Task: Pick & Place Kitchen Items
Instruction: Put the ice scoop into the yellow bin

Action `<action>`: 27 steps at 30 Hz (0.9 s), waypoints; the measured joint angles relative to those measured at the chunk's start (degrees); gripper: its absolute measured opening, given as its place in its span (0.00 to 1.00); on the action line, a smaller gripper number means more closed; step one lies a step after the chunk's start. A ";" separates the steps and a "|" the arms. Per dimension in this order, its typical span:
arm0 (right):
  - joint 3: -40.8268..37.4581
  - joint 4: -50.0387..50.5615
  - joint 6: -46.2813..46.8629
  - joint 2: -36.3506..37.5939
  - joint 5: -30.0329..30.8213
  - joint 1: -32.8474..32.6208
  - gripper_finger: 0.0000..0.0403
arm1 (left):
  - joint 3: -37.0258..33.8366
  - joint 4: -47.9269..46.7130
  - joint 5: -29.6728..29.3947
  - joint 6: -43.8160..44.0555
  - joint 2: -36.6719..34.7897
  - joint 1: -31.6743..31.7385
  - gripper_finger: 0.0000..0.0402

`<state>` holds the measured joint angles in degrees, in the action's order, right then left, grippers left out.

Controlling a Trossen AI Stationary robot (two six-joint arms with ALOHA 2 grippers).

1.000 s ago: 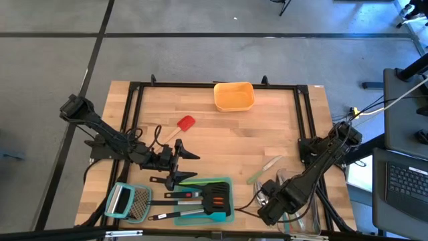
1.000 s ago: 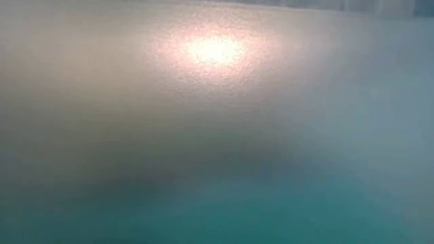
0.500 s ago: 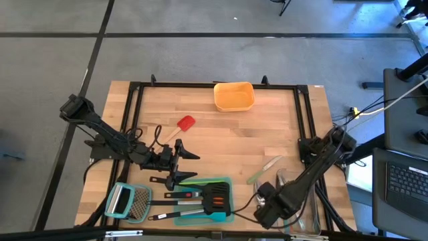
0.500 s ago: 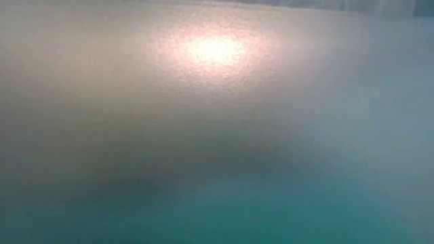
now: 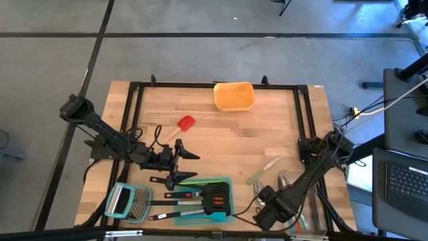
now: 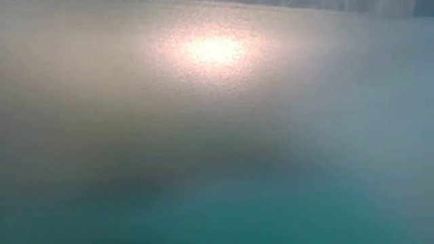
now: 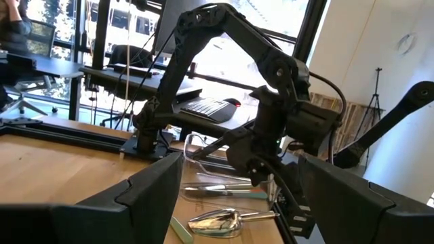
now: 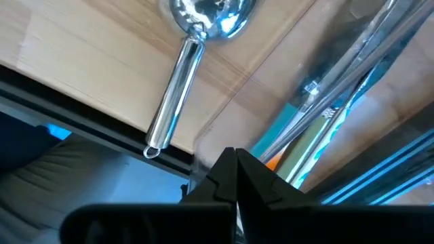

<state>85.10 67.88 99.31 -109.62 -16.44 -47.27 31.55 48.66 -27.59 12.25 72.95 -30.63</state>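
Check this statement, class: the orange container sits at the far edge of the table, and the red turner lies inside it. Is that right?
Wrong in one respect. In the high view the red turner lies on the bare wood of the table, apart from the orange container, not inside it. The container does sit at the far edge.

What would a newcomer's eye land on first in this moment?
Probably the teal rectangular tray at the table's near edge, crowded with the black slotted turner with orange stripes and other dark-handled utensils. Next, the right gripper, shut, low at the near right corner beside a shiny silver scoop. The open left gripper hovers just behind the tray.
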 joint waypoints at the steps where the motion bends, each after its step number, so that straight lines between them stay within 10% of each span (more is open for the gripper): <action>1: 0.00 -0.15 0.10 0.00 0.19 -0.04 0.00 | 0.00 0.00 0.00 0.00 0.00 0.00 0.72; 27: 14.01 1.75 -20.24 0.14 19.00 5.27 0.00 | 0.00 -0.02 0.00 0.02 0.00 0.00 0.72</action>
<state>99.11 69.63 79.08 -109.48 2.56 -42.01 31.55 48.64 -27.59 12.27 72.95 -30.64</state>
